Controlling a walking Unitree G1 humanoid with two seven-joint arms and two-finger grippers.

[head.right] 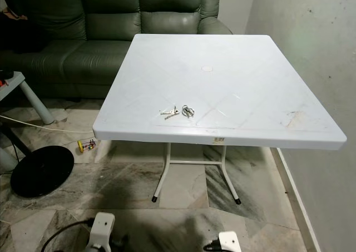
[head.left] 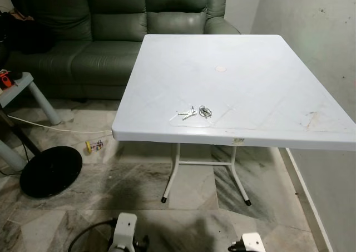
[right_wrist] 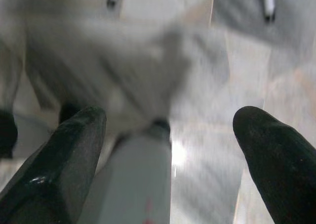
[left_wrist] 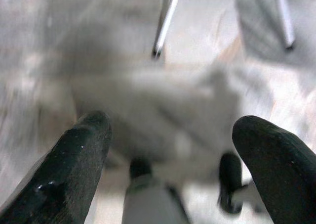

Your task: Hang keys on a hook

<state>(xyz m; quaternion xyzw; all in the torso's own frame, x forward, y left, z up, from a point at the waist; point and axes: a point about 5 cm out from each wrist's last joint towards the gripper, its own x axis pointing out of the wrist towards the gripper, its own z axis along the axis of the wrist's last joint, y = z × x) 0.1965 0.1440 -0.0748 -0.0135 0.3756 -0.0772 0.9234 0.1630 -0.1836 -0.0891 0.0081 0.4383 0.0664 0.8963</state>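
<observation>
Hanging low near the marble floor (head.left: 139, 191), left gripper (left_wrist: 170, 150) with fingers spread wide and empty, right gripper (right_wrist: 168, 145) likewise wide apart holding nothing, keys (head.left: 196, 113) lying on the white table (head.left: 267, 85) near its front edge

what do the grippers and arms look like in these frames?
Left gripper: two thick, rounded, glossy black fingers, lightly speckled. Right gripper: the same black fingers. In the head views the arm ends are white-and-silver blocks, the left arm with a black cable looping off it, the right arm with dark fittings.
</observation>
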